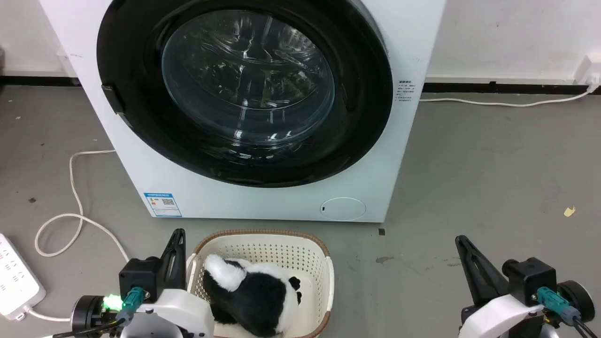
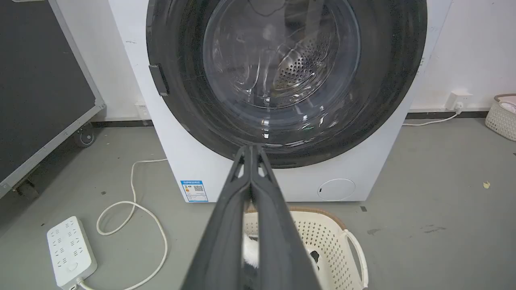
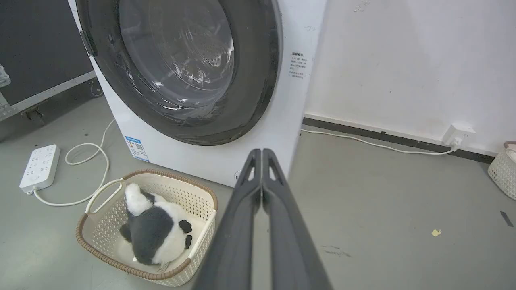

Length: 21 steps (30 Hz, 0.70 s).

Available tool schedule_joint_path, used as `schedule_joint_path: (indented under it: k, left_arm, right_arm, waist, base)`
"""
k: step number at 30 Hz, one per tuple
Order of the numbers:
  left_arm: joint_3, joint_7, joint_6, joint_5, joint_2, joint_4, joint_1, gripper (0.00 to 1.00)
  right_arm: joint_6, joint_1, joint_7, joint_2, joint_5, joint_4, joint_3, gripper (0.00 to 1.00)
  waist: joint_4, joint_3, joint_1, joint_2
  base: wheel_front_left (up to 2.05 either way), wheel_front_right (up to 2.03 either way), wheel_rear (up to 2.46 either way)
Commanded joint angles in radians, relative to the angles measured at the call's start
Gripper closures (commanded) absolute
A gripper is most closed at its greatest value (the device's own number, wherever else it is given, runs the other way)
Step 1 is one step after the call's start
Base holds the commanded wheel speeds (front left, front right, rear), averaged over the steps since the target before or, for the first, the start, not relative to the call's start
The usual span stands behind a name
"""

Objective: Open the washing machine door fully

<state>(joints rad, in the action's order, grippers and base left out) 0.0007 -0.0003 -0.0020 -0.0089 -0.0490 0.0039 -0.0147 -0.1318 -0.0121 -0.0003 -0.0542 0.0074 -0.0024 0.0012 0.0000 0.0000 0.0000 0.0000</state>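
- Two grippers are clenched, fingers pressed together and holding nothing. The left gripper [image 1: 177, 234] is low, just beside the basket's left rim, and the right gripper [image 1: 462, 241] is well apart from it over bare floor.
- The washing machine door [image 1: 371, 94] sits shut, flush in the white machine [image 1: 263, 202] front, with a dark tab [image 1: 111, 97] on its left edge.
- A basket [image 1: 263, 233] holding a plush toy [image 1: 253, 293] stands just before the machine, below the door's bottom edge.
- Grey floor [image 1: 493, 178] lies open on the right. A power strip [image 1: 14, 277] and a looped cable [image 1: 70, 188] lie on the left.
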Motion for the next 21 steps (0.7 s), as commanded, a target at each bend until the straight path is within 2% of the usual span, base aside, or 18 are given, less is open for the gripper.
schedule_joint_path:
  k: [1, 21]
  left_arm:
    - [-0.001, 0.0, 0.002, 0.009, -0.001, -0.004, 0.015, 1.0]
    - [-0.001, 0.0, 0.002, 0.009, -0.001, -0.004, 0.015, 1.0]
  right_arm:
    - [0.001, 0.012, 0.0, 0.004, -0.007, 0.002, -0.001, 1.0]
    - [0.001, 0.012, 0.0, 0.004, -0.007, 0.002, -0.001, 1.0]
  waist:
    - [0.0, 0.0, 0.0, 0.0]
    - [0.0, 0.0, 0.0, 0.0]
  base:
    - [0.0, 0.0, 0.0]
    - [0.0, 0.0, 0.0]
